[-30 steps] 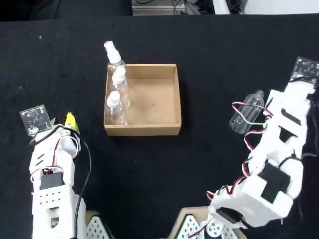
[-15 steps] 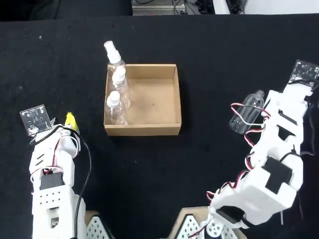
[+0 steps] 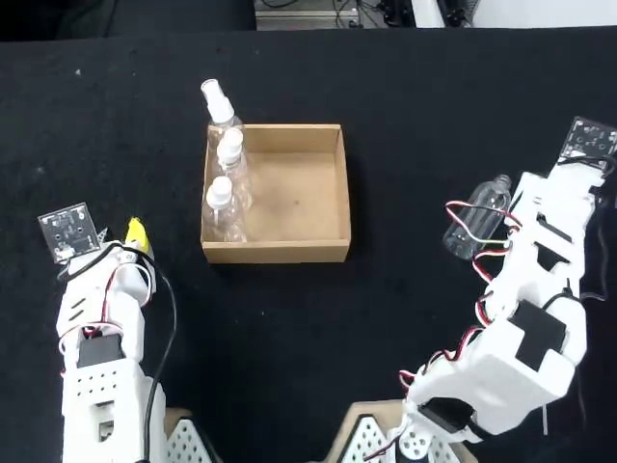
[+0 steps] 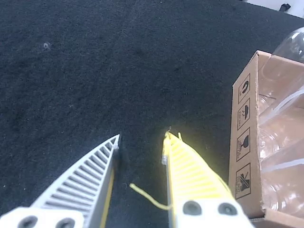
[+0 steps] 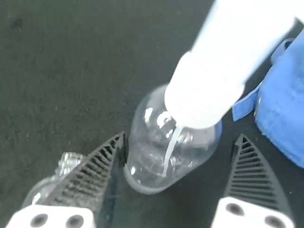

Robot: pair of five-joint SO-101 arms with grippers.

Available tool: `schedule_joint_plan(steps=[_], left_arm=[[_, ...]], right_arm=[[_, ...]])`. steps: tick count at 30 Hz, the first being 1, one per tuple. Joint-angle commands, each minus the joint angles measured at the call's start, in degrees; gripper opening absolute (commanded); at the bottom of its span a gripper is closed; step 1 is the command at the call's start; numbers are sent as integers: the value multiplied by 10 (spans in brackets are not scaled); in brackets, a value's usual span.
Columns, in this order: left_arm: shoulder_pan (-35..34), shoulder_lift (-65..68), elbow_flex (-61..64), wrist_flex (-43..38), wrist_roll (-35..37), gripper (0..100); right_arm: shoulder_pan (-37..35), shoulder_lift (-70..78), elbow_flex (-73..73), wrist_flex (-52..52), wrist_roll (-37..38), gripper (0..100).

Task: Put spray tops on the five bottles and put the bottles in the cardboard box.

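Observation:
The cardboard box (image 3: 323,241) sits mid-table, and its printed side wall (image 4: 247,142) shows in the left wrist view. Two clear bottles with white spray tops (image 3: 229,154) (image 3: 222,205) stand along its left wall. A third topped bottle (image 3: 218,104) is at its back left corner. My left gripper (image 4: 142,137) hangs partly open over bare table to the left of the box. My right gripper (image 5: 180,138) is open, its fingers on either side of an upright topped bottle (image 5: 152,161). A topless bottle (image 3: 476,220) lies beside the right arm; its neck (image 5: 66,164) shows near one finger.
The table is covered in black cloth (image 3: 405,96). Something of blue cloth (image 5: 282,109) lies close to the right gripper's far finger. The right arm (image 3: 530,318) runs along the table's right side, with loose wires looping over the lying bottle.
The right arm has shifted slightly near its elbow. The left arm, the box and the bottles have not moved.

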Motion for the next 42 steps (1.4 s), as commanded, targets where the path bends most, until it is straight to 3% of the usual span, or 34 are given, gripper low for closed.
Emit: schedule_joint_plan(steps=[1,14,20,25,42], left_arm=[[-5,-10,-6,-15,-6,130],[-5,-10,-6,-15,-6,130],[-5,-10,-6,-15,-6,130],[-5,-10,-6,-15,-6,130],[-4,-10,-6,-15,-6,130]], right_arm=[[-6,-6,-37,-41,-10,314],[-8,-5,-36,-43,-6,309],[-7,-5,-36,-69,-10,169],[-1,-6,-34,-77,-11,116],[9,-29,-12,-76,-11,93]])
